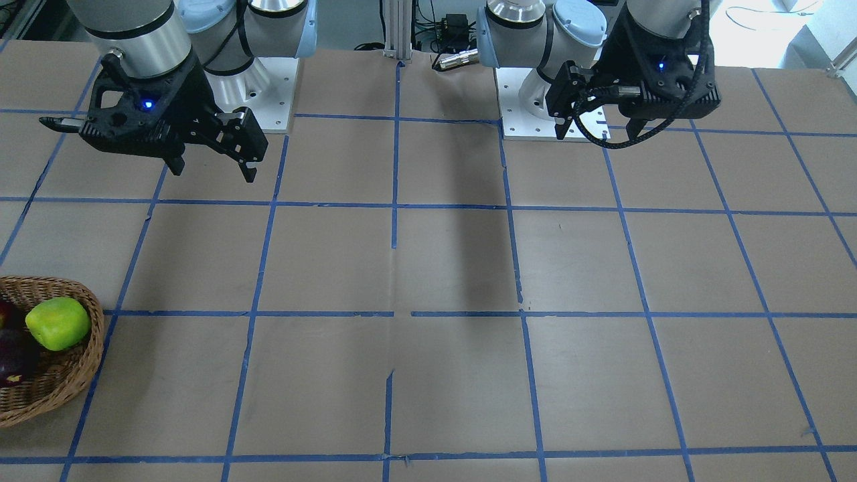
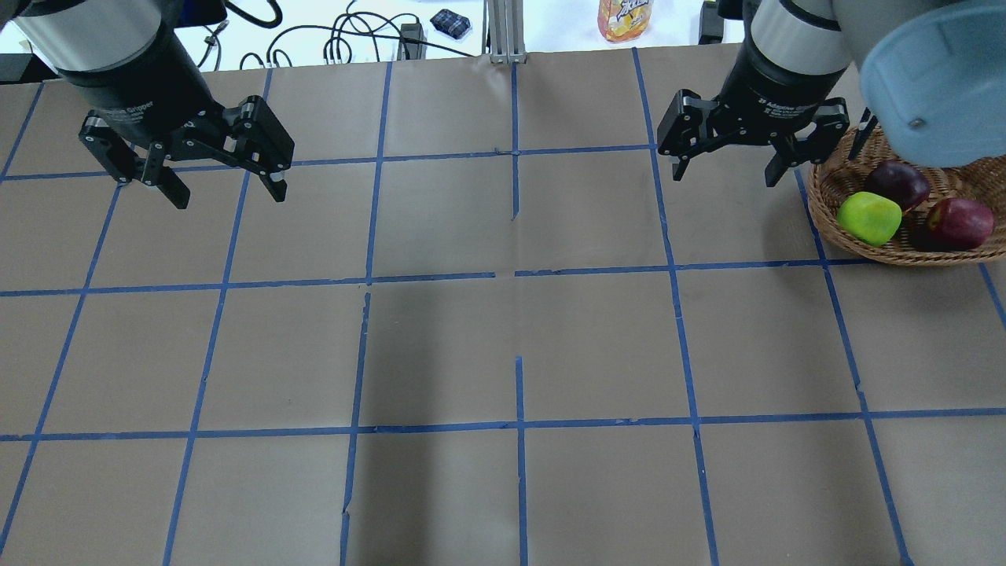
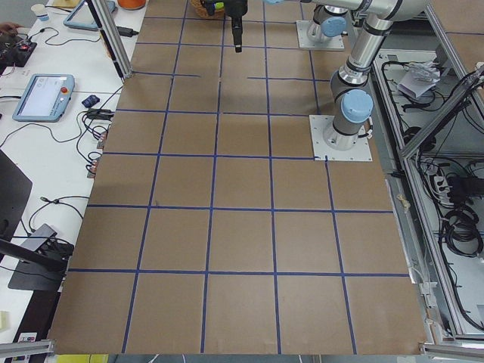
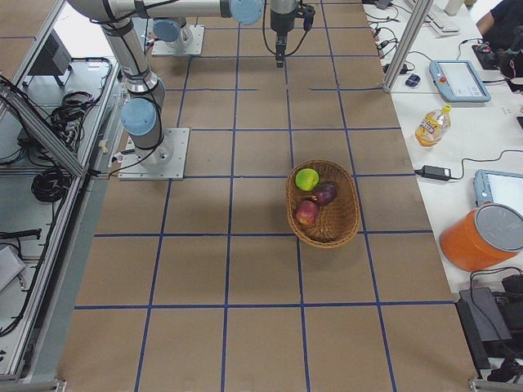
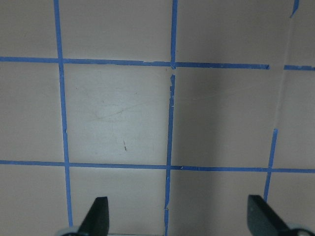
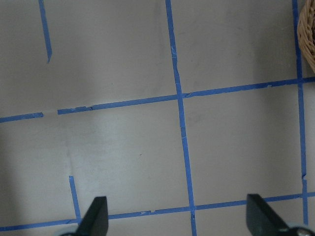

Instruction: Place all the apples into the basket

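Observation:
The brown wicker basket (image 2: 904,253) stands at the table's right end and holds all three apples: the yellow-green one (image 2: 869,218), the maroon one (image 2: 897,185) and the red one (image 2: 959,224). The front view shows the basket (image 1: 63,381) with the green apple (image 1: 58,323) and the maroon apple (image 1: 13,361). My right gripper (image 2: 727,177) hangs open and empty above the table, just left of the basket. My left gripper (image 2: 228,196) hangs open and empty over the left side. Both wrist views show spread fingertips over bare table; the basket's rim (image 6: 307,29) shows in the right one.
Brown table paper carries a blue tape grid. An orange drink bottle (image 2: 625,16) and cables lie beyond the far edge. In the right side view an orange bucket (image 4: 482,237) and tablets sit on the side bench beside the basket (image 4: 339,224).

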Controlling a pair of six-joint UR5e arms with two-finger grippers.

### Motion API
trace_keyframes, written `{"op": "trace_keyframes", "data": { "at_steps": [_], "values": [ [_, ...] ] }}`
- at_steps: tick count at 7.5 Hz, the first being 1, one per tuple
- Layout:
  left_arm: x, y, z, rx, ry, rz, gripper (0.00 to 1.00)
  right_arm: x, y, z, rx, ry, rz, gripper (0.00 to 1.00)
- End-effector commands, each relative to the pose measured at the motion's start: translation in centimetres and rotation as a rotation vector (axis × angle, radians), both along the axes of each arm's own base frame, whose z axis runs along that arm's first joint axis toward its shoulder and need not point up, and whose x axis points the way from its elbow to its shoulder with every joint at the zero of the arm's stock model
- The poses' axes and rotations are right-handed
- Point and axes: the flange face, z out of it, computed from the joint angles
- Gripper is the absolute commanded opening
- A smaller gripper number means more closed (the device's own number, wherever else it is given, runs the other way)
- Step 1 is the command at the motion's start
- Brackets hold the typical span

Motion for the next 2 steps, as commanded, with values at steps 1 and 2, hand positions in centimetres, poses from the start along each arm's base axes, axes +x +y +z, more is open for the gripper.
{"op": "trace_keyframes", "data": {
  "at_steps": [1, 2],
  "values": [
    [0.02, -0.18, 0.25, -0.054, -0.011, -0.004, 1.00, 0.02, 0.03, -0.10, 0.003, -0.002, 0.000, 1.00],
    [0.02, 0.00, -0.07, -0.040, -0.011, -0.003, 1.00, 0.02, 0.01, -0.09, 0.001, -0.002, 0.000, 1.00]
  ]
}}
